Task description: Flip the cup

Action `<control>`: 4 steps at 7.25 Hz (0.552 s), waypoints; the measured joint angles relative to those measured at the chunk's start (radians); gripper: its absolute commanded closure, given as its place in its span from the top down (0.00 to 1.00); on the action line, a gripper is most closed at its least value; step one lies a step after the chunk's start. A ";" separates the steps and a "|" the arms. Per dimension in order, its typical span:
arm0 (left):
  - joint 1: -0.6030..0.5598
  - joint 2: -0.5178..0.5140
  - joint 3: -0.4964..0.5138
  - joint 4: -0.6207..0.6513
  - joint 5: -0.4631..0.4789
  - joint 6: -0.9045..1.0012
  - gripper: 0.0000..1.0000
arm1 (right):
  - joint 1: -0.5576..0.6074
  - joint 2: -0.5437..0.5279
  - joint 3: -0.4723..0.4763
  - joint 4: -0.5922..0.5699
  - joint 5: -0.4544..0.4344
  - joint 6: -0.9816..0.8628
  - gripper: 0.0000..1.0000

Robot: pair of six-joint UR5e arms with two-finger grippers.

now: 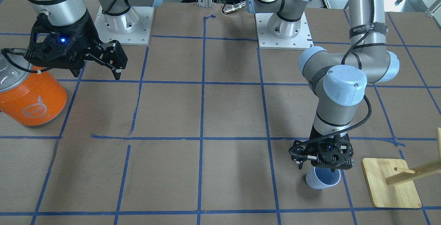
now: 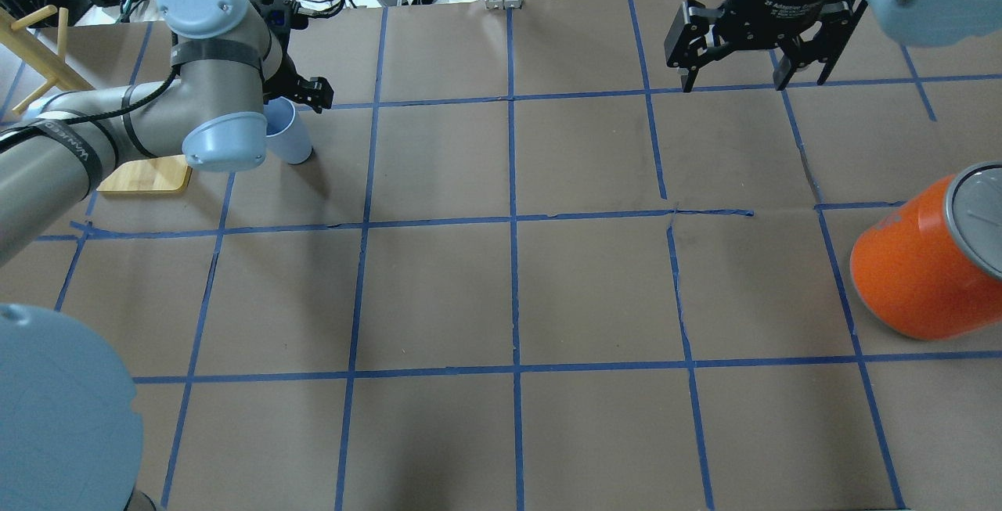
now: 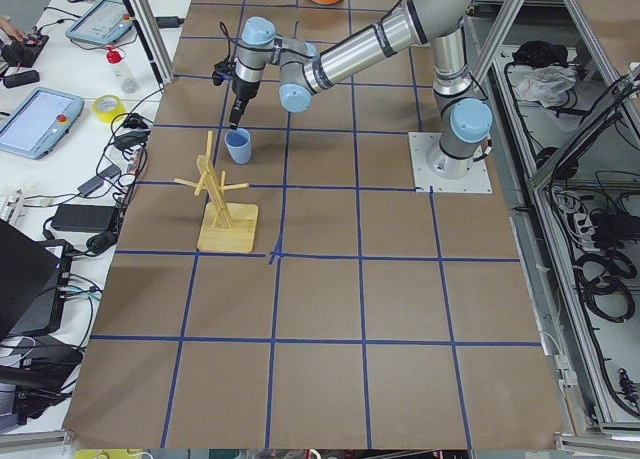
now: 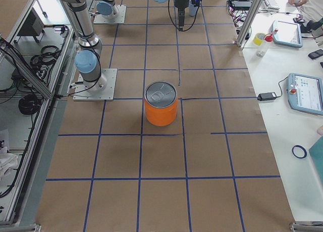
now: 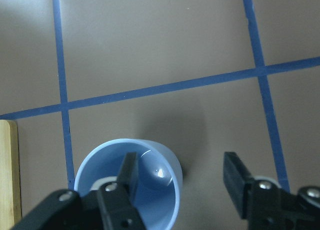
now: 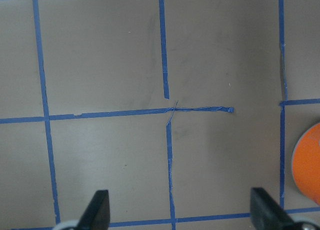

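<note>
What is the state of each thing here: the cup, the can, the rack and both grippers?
cup: upright, mouth up, on the table.
left gripper: open, above the cup, clear of it.
right gripper: open, empty, above the table.
can: upright, silver top up.
rack: upright, pegs bare.

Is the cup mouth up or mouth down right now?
Mouth up: the left wrist view looks down into the cup, and the left gripper has one finger above its mouth.
</note>
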 measured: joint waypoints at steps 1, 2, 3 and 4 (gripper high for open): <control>-0.001 0.066 0.027 -0.162 0.000 -0.005 0.98 | 0.000 0.000 0.000 0.000 0.000 0.001 1.00; -0.004 0.132 0.074 -0.355 -0.002 -0.015 0.98 | 0.000 0.000 0.000 0.001 -0.001 0.002 1.00; -0.007 0.193 0.127 -0.540 -0.009 -0.033 0.97 | 0.000 0.000 0.000 0.000 -0.001 0.003 1.00; -0.009 0.251 0.177 -0.690 -0.030 -0.057 0.98 | 0.000 0.000 0.000 -0.001 -0.003 0.003 1.00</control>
